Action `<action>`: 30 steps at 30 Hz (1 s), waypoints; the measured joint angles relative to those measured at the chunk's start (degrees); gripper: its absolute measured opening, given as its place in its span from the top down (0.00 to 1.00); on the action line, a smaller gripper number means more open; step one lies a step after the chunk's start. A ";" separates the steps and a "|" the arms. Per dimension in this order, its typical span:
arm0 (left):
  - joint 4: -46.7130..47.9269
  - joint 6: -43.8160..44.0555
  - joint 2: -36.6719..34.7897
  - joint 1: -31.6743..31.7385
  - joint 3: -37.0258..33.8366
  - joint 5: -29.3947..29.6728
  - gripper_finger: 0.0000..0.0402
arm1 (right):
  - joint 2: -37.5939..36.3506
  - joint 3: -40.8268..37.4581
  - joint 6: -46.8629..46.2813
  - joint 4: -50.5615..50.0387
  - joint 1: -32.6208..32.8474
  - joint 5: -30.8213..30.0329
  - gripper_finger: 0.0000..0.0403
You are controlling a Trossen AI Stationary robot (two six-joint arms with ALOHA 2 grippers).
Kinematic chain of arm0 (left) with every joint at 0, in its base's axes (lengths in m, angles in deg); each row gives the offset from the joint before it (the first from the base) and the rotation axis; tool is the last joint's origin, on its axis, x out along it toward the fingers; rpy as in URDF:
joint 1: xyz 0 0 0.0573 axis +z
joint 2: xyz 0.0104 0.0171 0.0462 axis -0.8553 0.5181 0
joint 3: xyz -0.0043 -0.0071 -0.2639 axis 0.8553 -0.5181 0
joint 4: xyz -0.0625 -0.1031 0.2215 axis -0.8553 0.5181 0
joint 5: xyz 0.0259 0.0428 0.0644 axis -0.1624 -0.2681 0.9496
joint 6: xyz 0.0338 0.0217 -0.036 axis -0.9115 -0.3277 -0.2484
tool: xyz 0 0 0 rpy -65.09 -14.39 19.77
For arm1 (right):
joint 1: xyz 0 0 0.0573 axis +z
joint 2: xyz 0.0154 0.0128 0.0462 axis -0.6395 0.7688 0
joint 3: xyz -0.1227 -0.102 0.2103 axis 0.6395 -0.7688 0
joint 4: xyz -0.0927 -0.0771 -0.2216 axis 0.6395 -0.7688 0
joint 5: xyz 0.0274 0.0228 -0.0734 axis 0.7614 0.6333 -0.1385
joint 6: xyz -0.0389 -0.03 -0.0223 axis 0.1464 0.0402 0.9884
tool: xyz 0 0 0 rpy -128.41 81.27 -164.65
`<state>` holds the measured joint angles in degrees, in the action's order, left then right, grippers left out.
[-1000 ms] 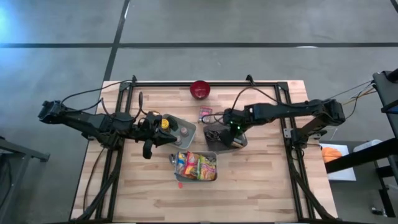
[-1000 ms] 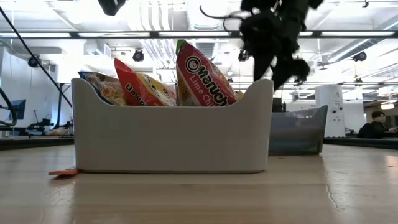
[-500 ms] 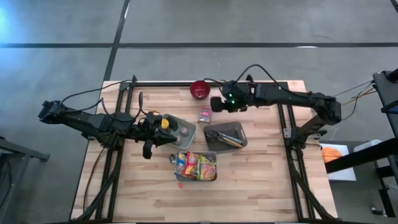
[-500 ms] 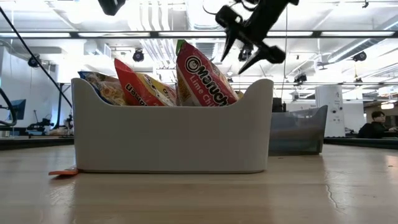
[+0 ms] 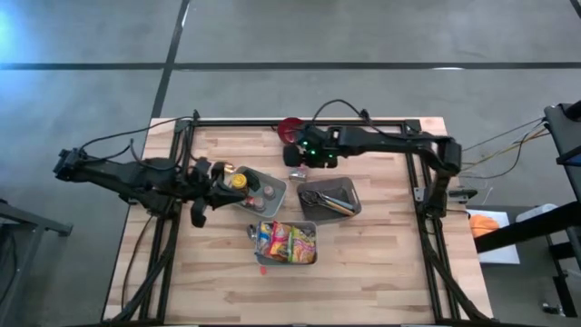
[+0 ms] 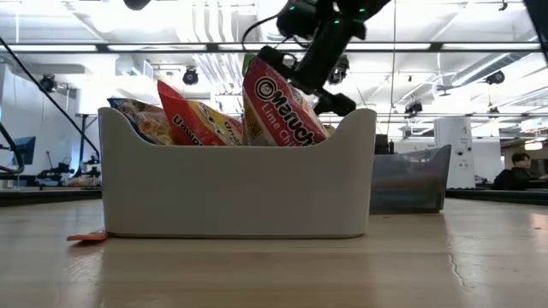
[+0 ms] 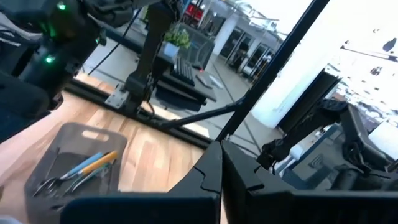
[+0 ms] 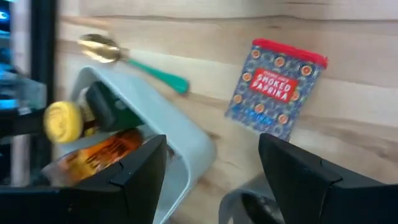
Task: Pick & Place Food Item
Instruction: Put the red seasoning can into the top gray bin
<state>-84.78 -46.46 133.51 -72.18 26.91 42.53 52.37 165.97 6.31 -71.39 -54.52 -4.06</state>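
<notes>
A blue tin with a red rim, labelled smoked paprika (image 8: 275, 89), lies flat on the wooden table, and in the high view it shows just below my right gripper (image 5: 297, 172). My right gripper (image 5: 292, 156) hangs open above the tin, slanting down, with its two fingers apart (image 8: 214, 180) and nothing between them. The low view shows it behind the white bin (image 6: 304, 77). My left arm (image 5: 172, 182) waits at the table's left, its gripper (image 7: 221, 165) shut, level and empty.
A light grey tray (image 5: 263, 189) holds condiment bottles, one with a yellow cap (image 5: 240, 180). A teal-handled spoon (image 8: 134, 62) lies beside it. There is also a dark tray (image 5: 331, 197) with scissors and utensils, a white bin of snack packets (image 5: 287, 243) and a red bowl (image 5: 289, 130) at the far edge.
My right gripper has left the dark utensil tray, swung toward the far edge and then toward the table's left, and rolled as it went. It now hangs over the paprika tin, still open. My left arm has drawn back a little toward the table's left.
</notes>
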 joint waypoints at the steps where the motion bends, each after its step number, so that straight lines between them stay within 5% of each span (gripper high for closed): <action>1: 0.85 0.02 -0.49 0.00 -0.05 0.00 1.00 | 1.42 1.79 0.14 -1.71 -0.18 -0.45 0.38; 7: 3.17 0.24 -2.45 -0.02 -0.03 -0.13 1.00 | 9.70 12.03 3.92 -11.41 -1.29 -1.44 0.38; 16: 8.88 -0.13 -9.27 -0.02 0.02 -1.49 1.00 | 15.91 22.47 7.92 -12.77 -1.20 -2.47 0.38; 30: 22.23 0.02 -10.25 -0.02 -0.05 -1.46 1.00 | 15.72 23.88 9.87 -14.78 -1.39 -5.38 0.38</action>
<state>-62.56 -46.43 123.26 -72.21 26.86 41.07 68.09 189.85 16.18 -86.16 -55.91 -9.44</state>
